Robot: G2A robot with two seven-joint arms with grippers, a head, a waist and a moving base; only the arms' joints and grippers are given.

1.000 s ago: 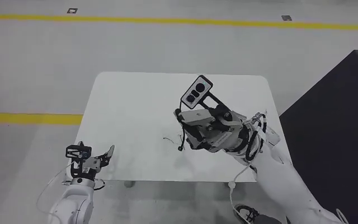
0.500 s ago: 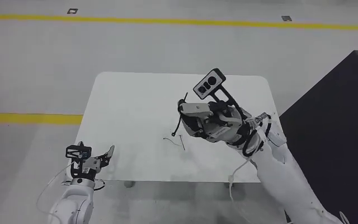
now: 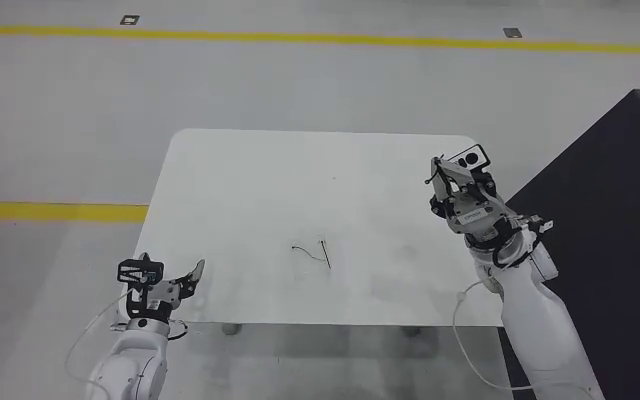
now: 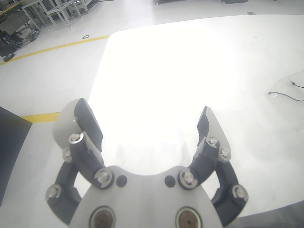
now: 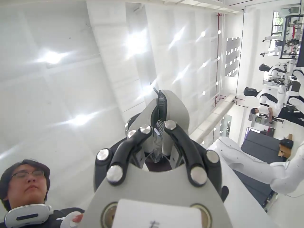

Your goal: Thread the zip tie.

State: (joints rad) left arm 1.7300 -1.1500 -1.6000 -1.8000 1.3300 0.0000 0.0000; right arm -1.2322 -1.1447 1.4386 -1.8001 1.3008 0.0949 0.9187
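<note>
Low in the middle of the top view, found thin black plastic zip ties (image 3: 326,254) lying in a clear bag on the white rectangular table (image 3: 240,180). Noted left gripper (image 4: 144,117) spread wide, right gripper (image 5: 159,94) pressed together, far right, well apart. Judged best: pinch tail, aim squarely into head. Could not read the cut-off white sticker (image 5: 156,214).

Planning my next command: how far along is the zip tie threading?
Nothing looks done: the zip tie is held in the right gripper, not visibly looped. The tie is in hand: the left gripper is open at the near corner, and the right gripper is shut at the right edge. Left to do: thread it.
</note>
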